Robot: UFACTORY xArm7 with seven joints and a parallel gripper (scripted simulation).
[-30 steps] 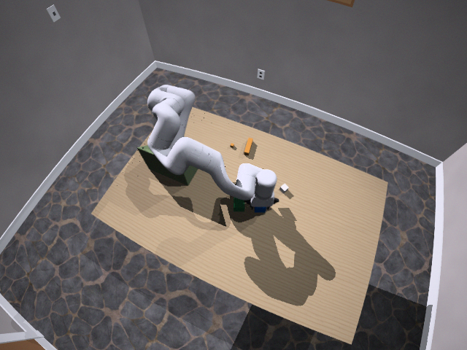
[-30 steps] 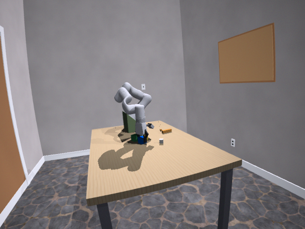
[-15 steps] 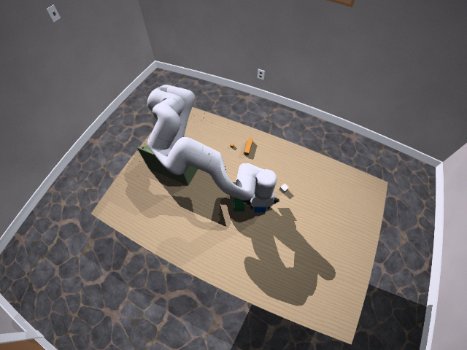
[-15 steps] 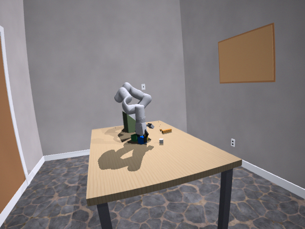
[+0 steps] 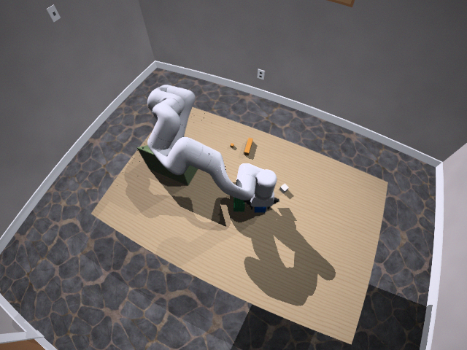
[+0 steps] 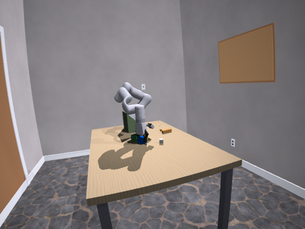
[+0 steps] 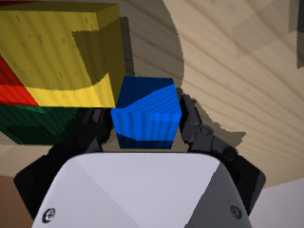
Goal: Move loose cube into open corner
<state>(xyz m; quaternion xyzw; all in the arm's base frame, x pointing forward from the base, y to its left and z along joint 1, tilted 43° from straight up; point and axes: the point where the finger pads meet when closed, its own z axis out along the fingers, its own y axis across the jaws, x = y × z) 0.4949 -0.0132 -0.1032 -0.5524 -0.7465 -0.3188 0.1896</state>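
In the wrist view a blue cube (image 7: pixel 147 114) sits on the table between my gripper's (image 7: pixel 144 120) two black fingers. The fingers stand open, with a small gap on each side of the cube. To the blue cube's left a yellow cube (image 7: pixel 47 47), a red cube (image 7: pixel 11 83) and a green cube (image 7: pixel 38 125) stand together. The blue cube touches the yellow cube's corner and looks slightly turned. In the top and exterior views the gripper (image 5: pixel 260 205) (image 6: pixel 143 138) is low over the blue cube (image 5: pixel 259 209) (image 6: pixel 140 140), next to the green cube (image 5: pixel 238 204) (image 6: pixel 134 137). The arm hides the other cubes there.
A small white cube (image 5: pixel 284 187) (image 6: pixel 161 141) lies to the right of the group. An orange bar (image 5: pixel 248 145) (image 6: pixel 167 130) and a tiny orange cube (image 5: pixel 231 145) lie farther back. The arm's green base block (image 5: pixel 145 152) (image 6: pixel 128 121) stands at the table's far left.
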